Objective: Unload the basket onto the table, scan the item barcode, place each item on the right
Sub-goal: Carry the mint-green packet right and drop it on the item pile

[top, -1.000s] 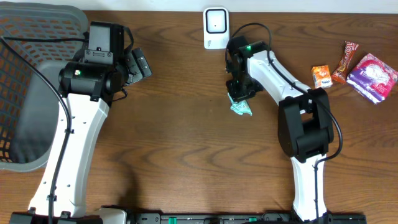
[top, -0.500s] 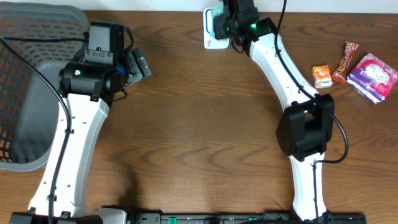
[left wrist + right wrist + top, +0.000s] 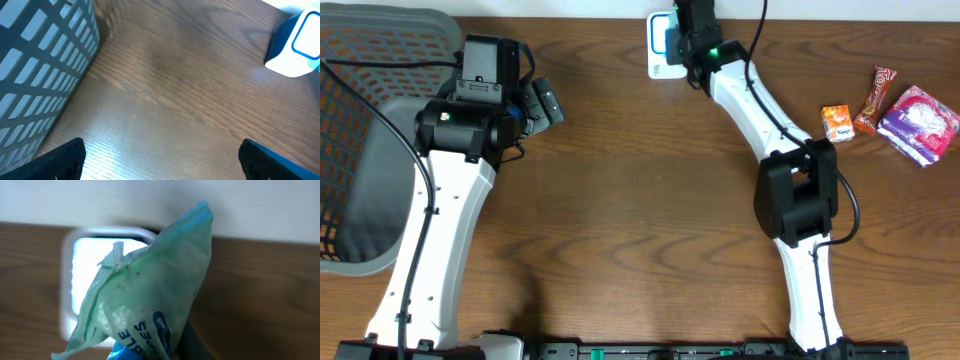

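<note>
my right gripper (image 3: 682,36) is closed tight on the green packet (image 3: 150,295), pinching it by its lower end so the crimped top seam stands free. the packet hangs in the air at the middle of the far edge of the tabletop (image 3: 640,200), right in front of the white scanner (image 3: 82,275). in the right wrist view its upper half covers most of the bright scanner window. i cannot tell whether it touches the scanner face or sits just off it.

the left gripper (image 3: 538,105) holds nothing, its jaws spread wide, and it hovers near the far left corner beside the grey basket (image 3: 370,90).

i judge the packet to be very light and soft: thin crinkly film, loose contents, slack sides that fold easily. the film looks slick, so a grip on a flat seam or on the stiffer end is safer than one on the puffy middle, which would crush or slide. i cannot see a barcode on the side facing my camera, so i reckon it faces the window. if the film wrinkles over the code, the read may fail.

three other snacks (image 3: 880,110) lie near the far right corner, well apart from the scanner.
</note>
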Tool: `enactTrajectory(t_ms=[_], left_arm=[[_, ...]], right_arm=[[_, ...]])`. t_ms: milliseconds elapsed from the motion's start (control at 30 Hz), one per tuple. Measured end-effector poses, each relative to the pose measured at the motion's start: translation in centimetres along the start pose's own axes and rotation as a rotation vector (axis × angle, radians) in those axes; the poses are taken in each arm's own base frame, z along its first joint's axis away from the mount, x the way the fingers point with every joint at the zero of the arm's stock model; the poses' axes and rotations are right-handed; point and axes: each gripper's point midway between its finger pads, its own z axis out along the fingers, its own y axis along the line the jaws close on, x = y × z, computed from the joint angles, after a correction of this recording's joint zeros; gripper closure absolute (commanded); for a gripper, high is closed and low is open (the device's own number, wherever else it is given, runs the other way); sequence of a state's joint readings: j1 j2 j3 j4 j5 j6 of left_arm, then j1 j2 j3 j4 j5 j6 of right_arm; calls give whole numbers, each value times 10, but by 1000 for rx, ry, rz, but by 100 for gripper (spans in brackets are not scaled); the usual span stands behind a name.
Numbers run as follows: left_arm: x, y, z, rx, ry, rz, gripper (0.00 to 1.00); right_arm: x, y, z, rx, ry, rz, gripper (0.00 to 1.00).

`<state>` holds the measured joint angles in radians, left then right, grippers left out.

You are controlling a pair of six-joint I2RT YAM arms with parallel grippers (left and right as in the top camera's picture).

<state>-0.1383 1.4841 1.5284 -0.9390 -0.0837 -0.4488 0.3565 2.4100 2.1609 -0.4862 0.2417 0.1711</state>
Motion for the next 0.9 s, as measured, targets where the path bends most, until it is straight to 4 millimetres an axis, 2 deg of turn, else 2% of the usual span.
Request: enactTrajectory(t_ms=[33,133,300,367,433,500,533,567,600,633,667,767,900], left_arm=[[0,0,0,0,-1,0,2],[0,0,0,0,-1,0,2],[0,0,0,0,-1,0,2],[0,0,0,0,-1,0,2],[0,0,0,0,0,0,2],[0,0,0,0,-1,0,2],[0,0,0,0,-1,0,2],[0,0,0,0,-1,0,2],[0,0,0,0,-1,0,2],[0,0,0,0,-1,0,2],[0,0,0,0,-1,0,2],[0,0,0,0,-1,0,2],[0,0,0,0,-1,0,2]], right_arm=[[4,-13,-2,45,26,-8,99],[19,-77,-15,251,124,-39,99],[58,-191,-50,558,350,-75,99],[74,-229,-62,640,427,-57,97],[92,-264,-74,708,498,-7,82],[105,-288,-83,744,542,49,65],[110,-297,-86,755,556,76,60],[115,-305,-88,758,570,104,50],[120,-312,-91,762,582,141,33],[125,-317,-93,761,596,167,6],[129,-320,-95,759,607,197,1],[138,-323,-99,756,630,261,1],[134,-313,-103,725,619,301,1]])
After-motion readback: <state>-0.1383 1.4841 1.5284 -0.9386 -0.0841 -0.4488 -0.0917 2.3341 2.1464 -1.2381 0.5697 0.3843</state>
